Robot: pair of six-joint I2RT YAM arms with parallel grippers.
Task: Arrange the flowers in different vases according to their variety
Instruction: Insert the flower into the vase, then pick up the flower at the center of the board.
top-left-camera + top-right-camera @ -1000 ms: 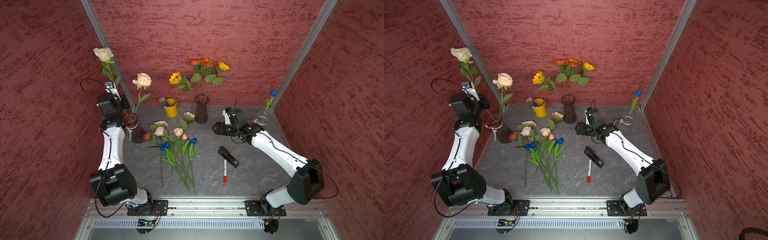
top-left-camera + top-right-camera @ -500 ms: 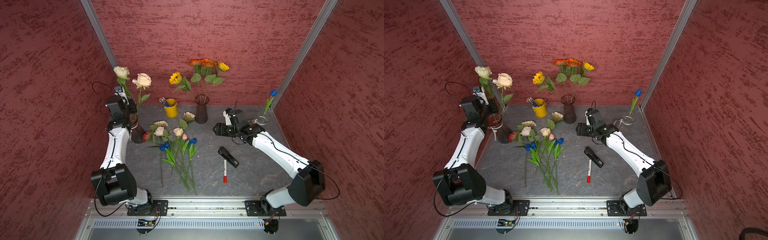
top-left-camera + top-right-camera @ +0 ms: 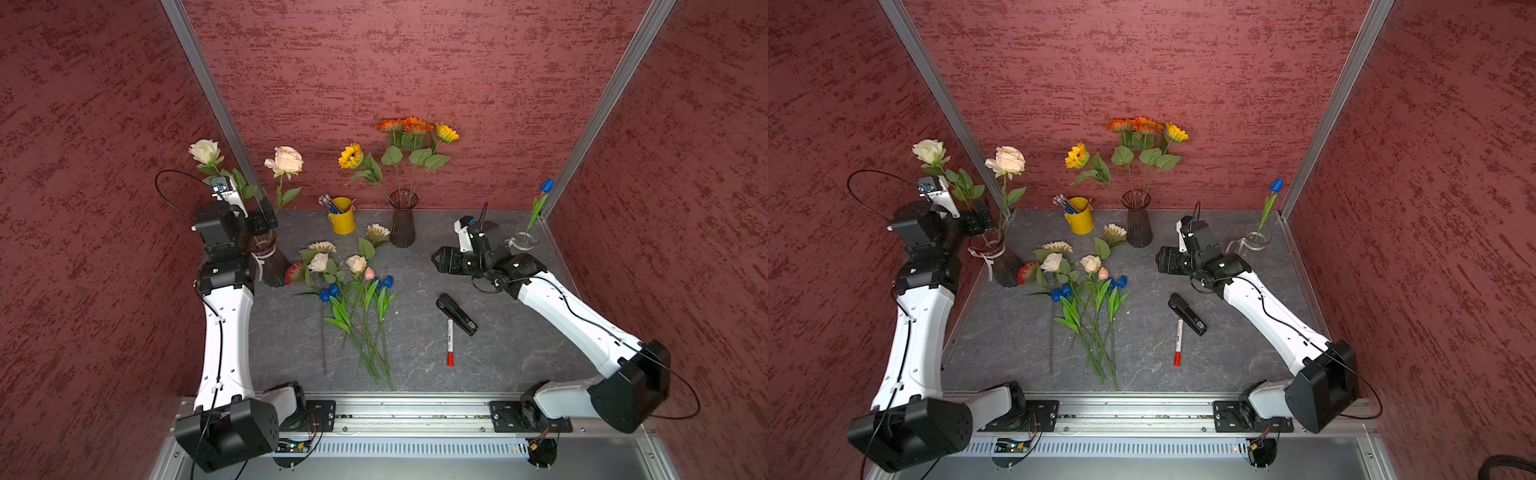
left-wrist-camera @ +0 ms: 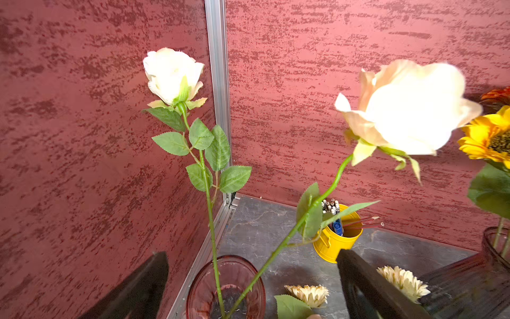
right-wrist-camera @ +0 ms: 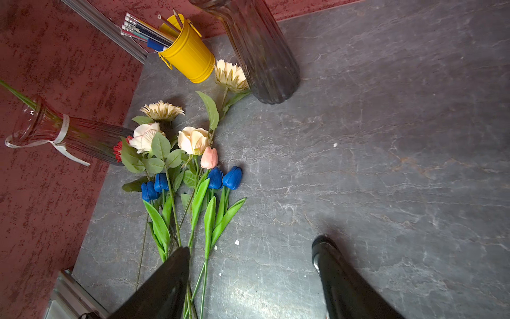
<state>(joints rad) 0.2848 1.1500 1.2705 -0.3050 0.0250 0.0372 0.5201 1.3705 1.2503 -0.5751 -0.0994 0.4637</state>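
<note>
Roses (image 4: 174, 74), two, stand in flared vase (image 3: 274, 270); left tool (image 4: 252, 255) and right tool (image 5: 251, 245) gape.

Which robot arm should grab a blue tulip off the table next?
Probably the right. The open right gripper points toward the loose blue tulips, and the small clear vase that already holds one stands close beside that arm. The open left gripper is over at the rose vase.

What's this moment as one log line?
left claw: open | white rose: in ribboned vase | right claw: open, empty | loose flowers: on table
</note>
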